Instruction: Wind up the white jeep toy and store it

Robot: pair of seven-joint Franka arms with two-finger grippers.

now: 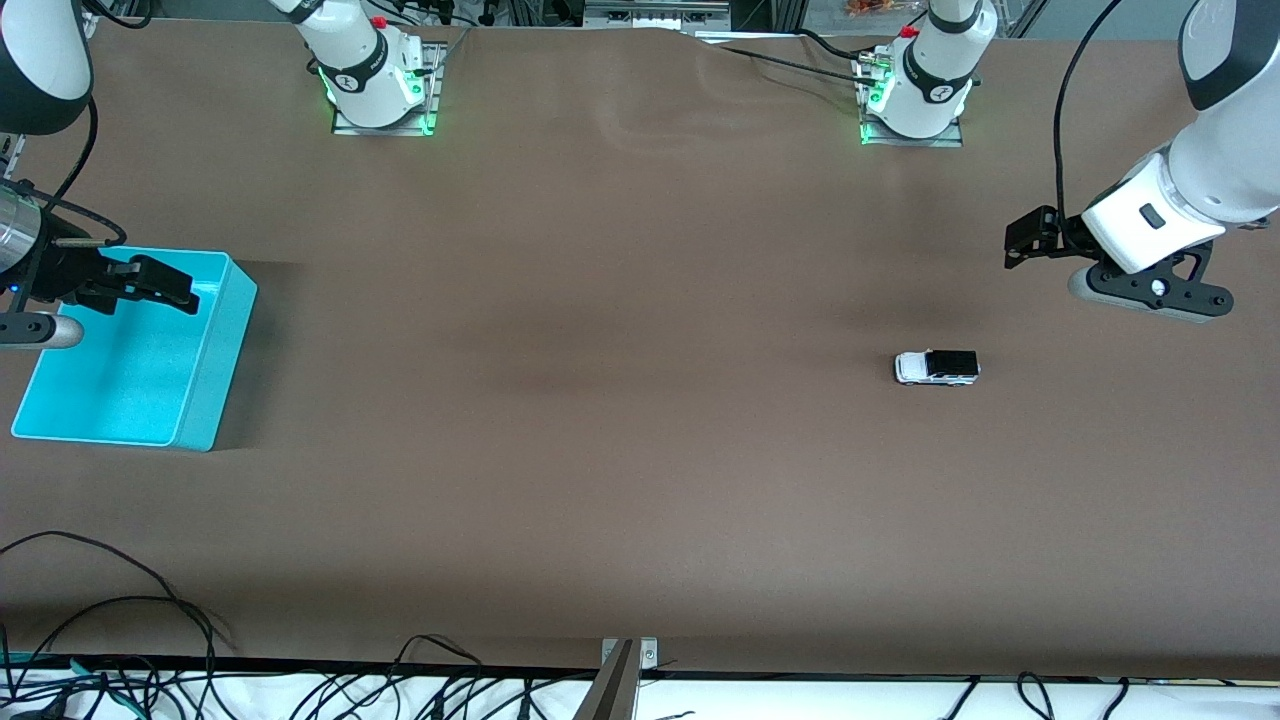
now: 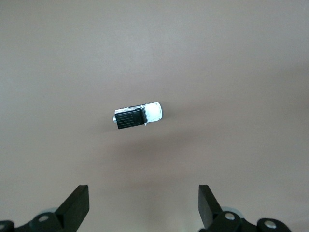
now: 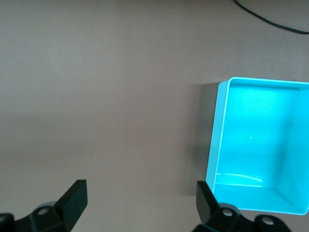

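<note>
Left gripper (image 1: 1022, 243) is hanging up in the air over the bare table (image 1: 620, 450) at the left arm's end, fingers spread wide with nothing between them. From its wrist view you can see both black fingertips (image 2: 77, 203) well apart, and the white jeep toy (image 2: 138, 115) sitting on the brown surface between and ahead of them, not touched by anything.

That jeep (image 1: 937, 367) is upright on its wheels, black roof up, lying lengthwise along the table. It's toward the left arm's end, somewhat nearer the front camera than the left gripper's spot, well away from every edge.

Right gripper (image 1: 165, 283) waits over the turquoise bin (image 1: 215, 390), also wide open and holding nothing. The bin sits by the table edge at the right arm's end, well apart from the jeep, and its inside (image 3: 256, 140) looks bare.
</note>
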